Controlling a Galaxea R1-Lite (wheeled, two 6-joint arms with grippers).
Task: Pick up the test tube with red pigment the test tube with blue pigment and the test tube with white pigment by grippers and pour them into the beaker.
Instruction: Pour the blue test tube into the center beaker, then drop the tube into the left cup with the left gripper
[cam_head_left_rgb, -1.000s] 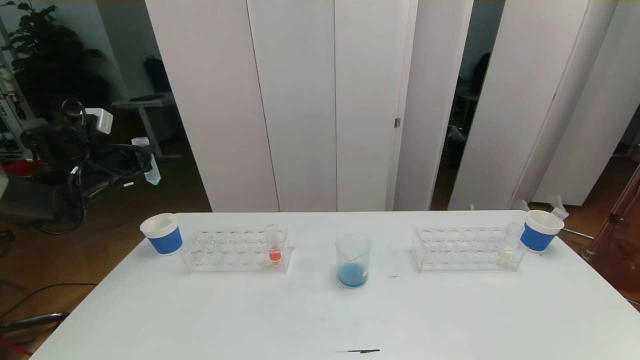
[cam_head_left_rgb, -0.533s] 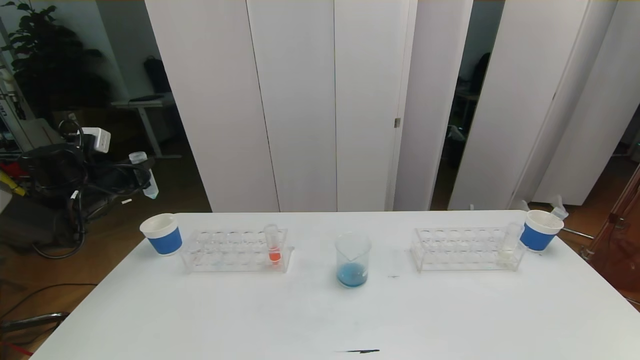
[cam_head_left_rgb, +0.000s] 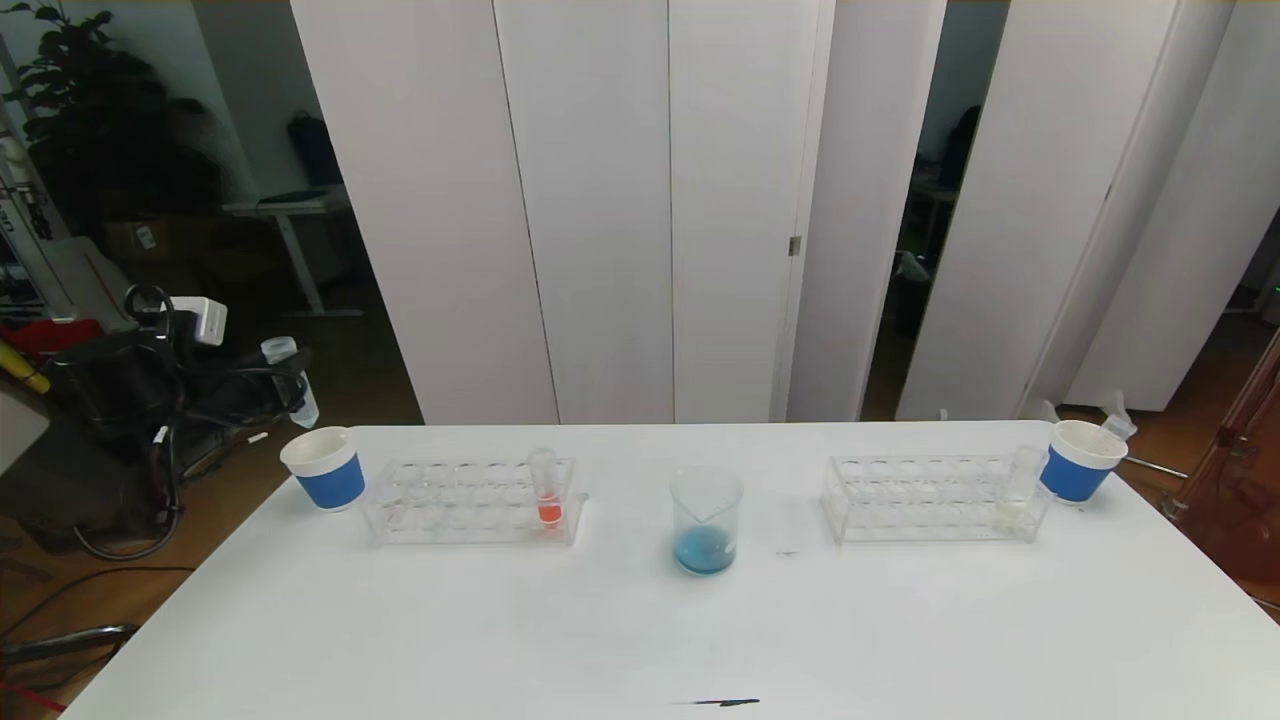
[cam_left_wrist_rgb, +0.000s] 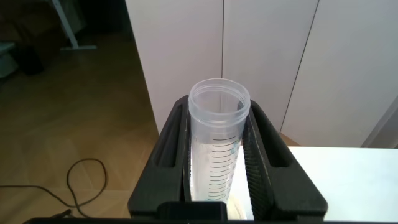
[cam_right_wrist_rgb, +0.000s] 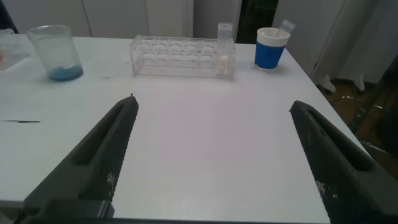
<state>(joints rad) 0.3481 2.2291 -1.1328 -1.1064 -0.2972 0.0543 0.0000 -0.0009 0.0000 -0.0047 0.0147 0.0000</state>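
White folding panels (cam_head_left_rgb: 600, 200) stand behind a white table (cam_head_left_rgb: 640, 620), at whose middle a beaker (cam_head_left_rgb: 706, 520) holds a shallow pool of blue liquid. Left of the beaker, a clear tube rack (cam_head_left_rgb: 470, 500) carries one upright test tube with red pigment (cam_head_left_rgb: 545, 488) at its end nearest the beaker, and a blue-banded paper cup (cam_head_left_rgb: 323, 467) stands beyond the rack's far end. Off the table's edge, above and just left of that cup, the left gripper (cam_head_left_rgb: 285, 385) hangs over the wooden floor, its fingers pressed against a clear, graduated test tube (cam_left_wrist_rgb: 216, 146) that looks nearly drained; the head view shows only a faint tint at its rounded tip, and the tube leans slightly, mouth up. Right of the beaker, a second rack (cam_head_left_rgb: 935, 498) holds the test tube with white pigment (cam_head_left_rgb: 1018, 490) at its end farthest from the beaker, just beside another blue-banded cup (cam_head_left_rgb: 1080, 460), with a spent tube (cam_head_left_rgb: 1117, 415) leaning in it. The right gripper (cam_right_wrist_rgb: 214, 149) does not show in the head view; its wrist camera shows its fingers spread wide and holding nothing, low over the near part of the table, well apart from the white-pigment tube and to the right of the beaker.
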